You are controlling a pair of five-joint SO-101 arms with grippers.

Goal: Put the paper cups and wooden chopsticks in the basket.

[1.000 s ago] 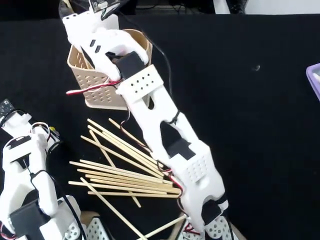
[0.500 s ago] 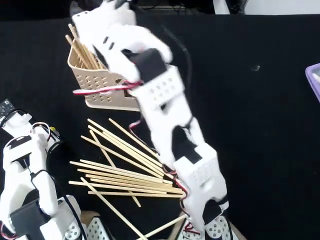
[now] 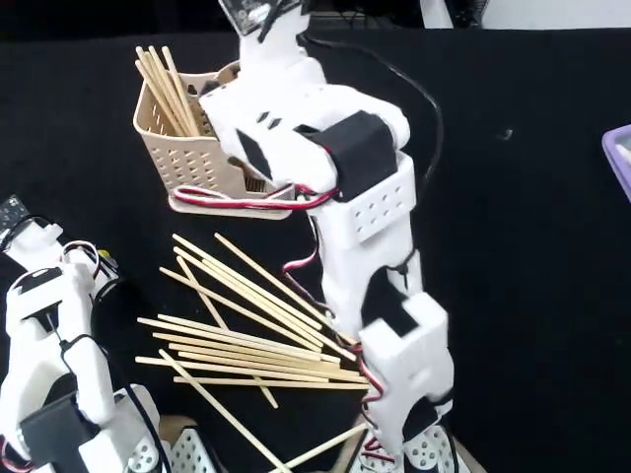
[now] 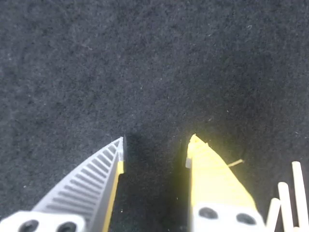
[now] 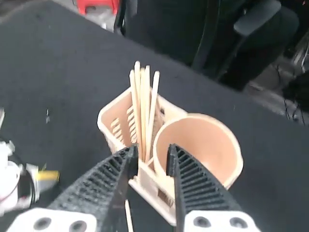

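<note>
Near side: loose chopsticks (image 3: pixel 246 325) fanned between the arms, long axes mostly left–right. Far left: basket (image 3: pixel 197 163) holding paper cup (image 5: pixel 200 140) and a standing bundle (image 3: pixel 163 84). The right gripper (image 5: pixel 150 154) hangs over the basket, jaws parted and empty. Your left gripper (image 4: pixel 154 147), also parted and empty, sits nearer the pile.

From above, your right arm (image 3: pixel 365 148) hides the right side of the basket (image 3: pixel 182 158) and nearly all of the cup (image 5: pixel 203 140) inside, some loose chopsticks (image 3: pixel 246 350) end under that arm, and the picture's edge cuts off a purple thing (image 3: pixel 621 158).
</note>
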